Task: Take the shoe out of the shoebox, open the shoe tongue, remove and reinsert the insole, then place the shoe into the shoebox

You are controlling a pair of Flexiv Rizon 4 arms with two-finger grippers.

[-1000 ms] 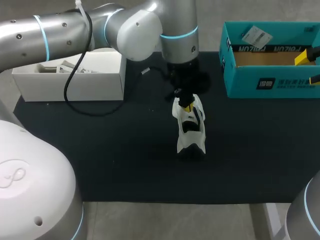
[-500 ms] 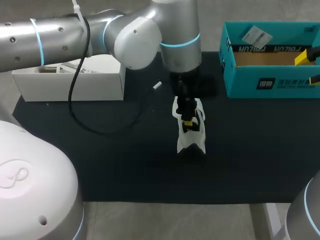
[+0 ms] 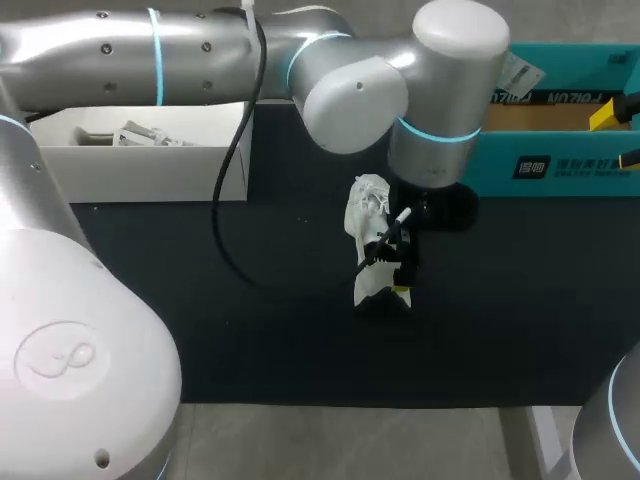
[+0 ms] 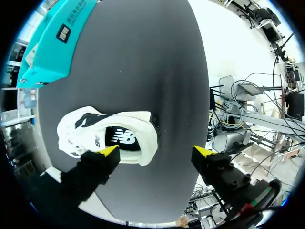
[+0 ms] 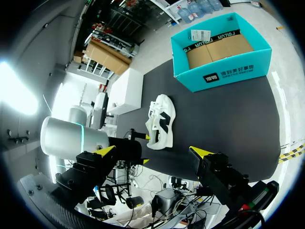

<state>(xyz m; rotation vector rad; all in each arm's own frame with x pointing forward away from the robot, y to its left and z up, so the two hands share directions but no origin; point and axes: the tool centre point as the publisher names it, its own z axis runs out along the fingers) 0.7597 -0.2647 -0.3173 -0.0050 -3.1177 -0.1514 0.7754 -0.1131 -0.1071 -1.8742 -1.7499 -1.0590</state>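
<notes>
One white cardboard box (image 3: 150, 160) sits at ten o'clock of the single white-and-black shoe (image 3: 368, 225), which rests on the matte black desk (image 3: 250, 330). One teal shoebox (image 3: 545, 170), brown inside, stands at two o'clock. The left wrist view looks into the shoe's dark opening, with the left fingers (image 4: 108, 151) spread apart. The right fingers (image 5: 106, 150) are also apart.

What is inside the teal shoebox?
Inside the teal shoebox: brown cardboard lining and a white tag at its far wall. Its near wall hides the floor's front edge.
</notes>
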